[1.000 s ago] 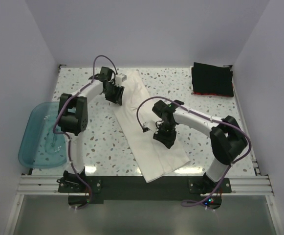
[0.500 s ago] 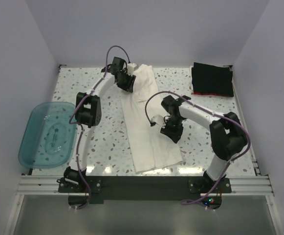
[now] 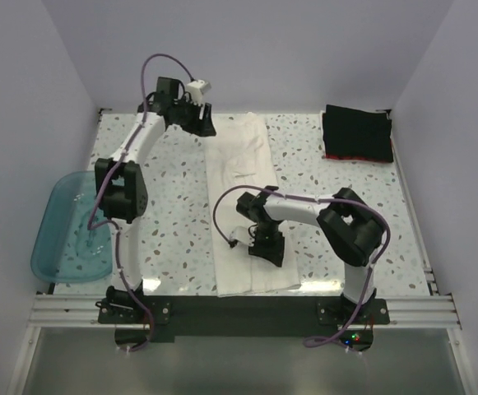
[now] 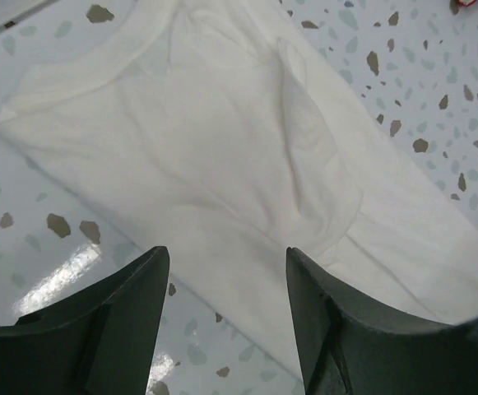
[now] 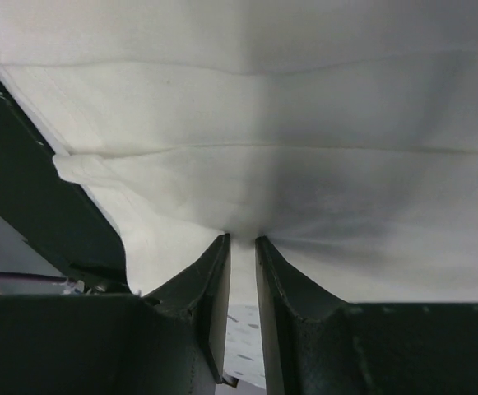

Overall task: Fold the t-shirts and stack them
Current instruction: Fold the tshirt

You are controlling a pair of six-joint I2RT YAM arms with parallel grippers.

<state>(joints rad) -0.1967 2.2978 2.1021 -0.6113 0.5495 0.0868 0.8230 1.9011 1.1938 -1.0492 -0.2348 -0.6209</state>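
Observation:
A white t-shirt (image 3: 239, 164) lies folded into a long strip down the middle of the table, running from the far edge to the near edge. My left gripper (image 3: 206, 125) hovers open beside its far left corner. In the left wrist view the t-shirt (image 4: 222, 140) lies flat below the left gripper (image 4: 226, 251), with nothing between the fingers. My right gripper (image 3: 265, 249) sits low on the strip's near part. In the right wrist view the right gripper (image 5: 242, 239) is shut on a pinch of the t-shirt (image 5: 263, 123). Folded black t-shirts (image 3: 356, 133) are stacked at the far right, with a red edge (image 3: 355, 157) showing underneath.
A translucent blue tub (image 3: 74, 224) hangs over the table's left edge. The speckled table (image 3: 173, 222) shows bare between the tub and the strip. White walls close the left, far and right sides.
The left gripper opened, let go of the shirt's far end and rose up and away. The right gripper swung the near end leftward, so the strip now lies straight.

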